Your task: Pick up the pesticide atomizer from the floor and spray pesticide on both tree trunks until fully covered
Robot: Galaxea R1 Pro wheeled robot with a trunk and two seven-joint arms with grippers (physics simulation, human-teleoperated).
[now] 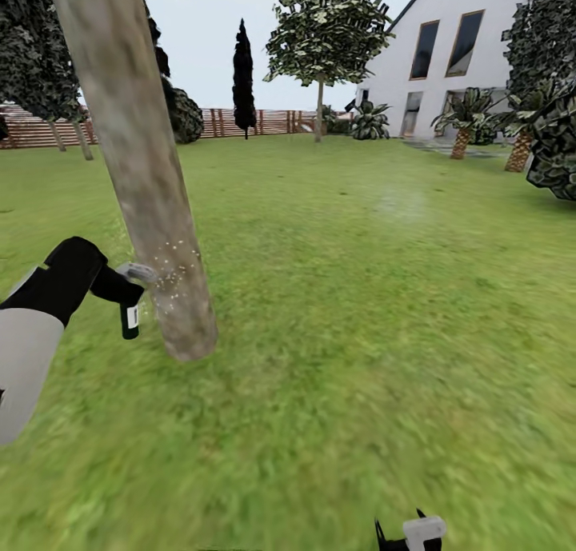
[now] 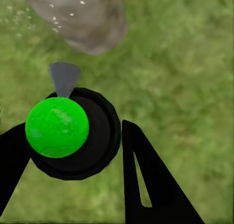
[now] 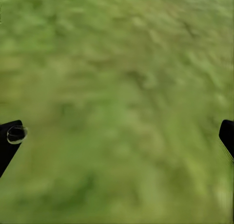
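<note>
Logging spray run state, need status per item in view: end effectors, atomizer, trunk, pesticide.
left end effector: shut on the pesticide atomizer
pesticide atomizer: held off the grass, nozzle aimed at the trunk
leaning tree trunk: tilted, speckled low down, bare higher up
pesticide: whitish specks on and beside the lower trunk
right end effector: open, nothing between the fingers, over the grass

Leaning tree trunk [image 1: 140, 167] blocks the left; open grass [image 1: 384, 311] rightward.
</note>
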